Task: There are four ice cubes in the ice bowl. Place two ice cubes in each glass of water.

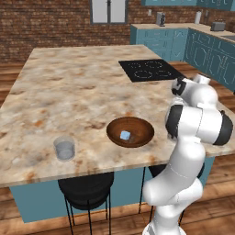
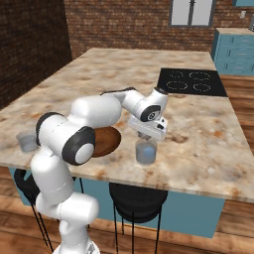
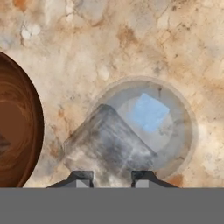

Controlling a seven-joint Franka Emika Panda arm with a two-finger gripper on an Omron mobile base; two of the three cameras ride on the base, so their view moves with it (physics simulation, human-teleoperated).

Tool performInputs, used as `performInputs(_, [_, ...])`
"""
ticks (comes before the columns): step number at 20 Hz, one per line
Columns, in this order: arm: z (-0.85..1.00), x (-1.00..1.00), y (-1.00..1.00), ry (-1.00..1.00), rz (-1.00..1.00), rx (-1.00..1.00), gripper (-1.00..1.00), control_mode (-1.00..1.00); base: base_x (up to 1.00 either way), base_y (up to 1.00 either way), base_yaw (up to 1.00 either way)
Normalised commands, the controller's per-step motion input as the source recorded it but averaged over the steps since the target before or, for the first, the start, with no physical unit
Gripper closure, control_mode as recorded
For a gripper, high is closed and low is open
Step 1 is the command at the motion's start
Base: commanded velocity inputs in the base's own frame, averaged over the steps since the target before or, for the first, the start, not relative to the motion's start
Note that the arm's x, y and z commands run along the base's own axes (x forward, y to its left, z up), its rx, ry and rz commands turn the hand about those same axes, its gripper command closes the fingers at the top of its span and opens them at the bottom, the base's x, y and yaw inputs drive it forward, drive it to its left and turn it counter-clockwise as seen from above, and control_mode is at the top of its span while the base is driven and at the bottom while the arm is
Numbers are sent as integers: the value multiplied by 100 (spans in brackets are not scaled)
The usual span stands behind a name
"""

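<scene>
One ice cube (image 3: pixel 150 112) already lies in the right glass (image 2: pixel 146 152) under your pincer (image 3: pixel 112 178), whose grip I cannot tell (narrow gap); any cube released off-centre could skid across the table (image 1: pixel 82 87).

Two ice cubes (image 1: pixel 125 135) in ice bowl (image 1: pixel 137 127), glass of water (image 1: pixel 64 149) well apart.

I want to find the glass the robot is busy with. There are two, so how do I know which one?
Look at the big marble counter and find the brown wooden bowl near its front edge. One glass stands by the bowl on the side toward the black stovetop, right under the robot's pincer, with an ice cube inside. The other glass stands alone on the bowl's far side.
</scene>
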Motion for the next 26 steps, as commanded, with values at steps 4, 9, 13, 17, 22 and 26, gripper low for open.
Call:
performInputs(4, [-11, 2, -8, 0, 18, 0, 100, -100, 0, 0, 0])
performInputs(9, [-15, 19, -1, 0, 17, -4, 100, -100, 0, 0, 0])
performInputs(13, [-14, 11, 0, 0, 14, -9, 100, -100, 0, 0, 0])
performInputs(17, [-8, 2, -1, 0, 13, -8, 100, -100, 0, 0, 0])
performInputs(22, [-27, 4, 0, 0, 10, -3, 100, -100, 0, 0, 0])
performInputs(26, [-29, 9, 0, 0, 7, -3, 100, -100, 0, 0, 0])
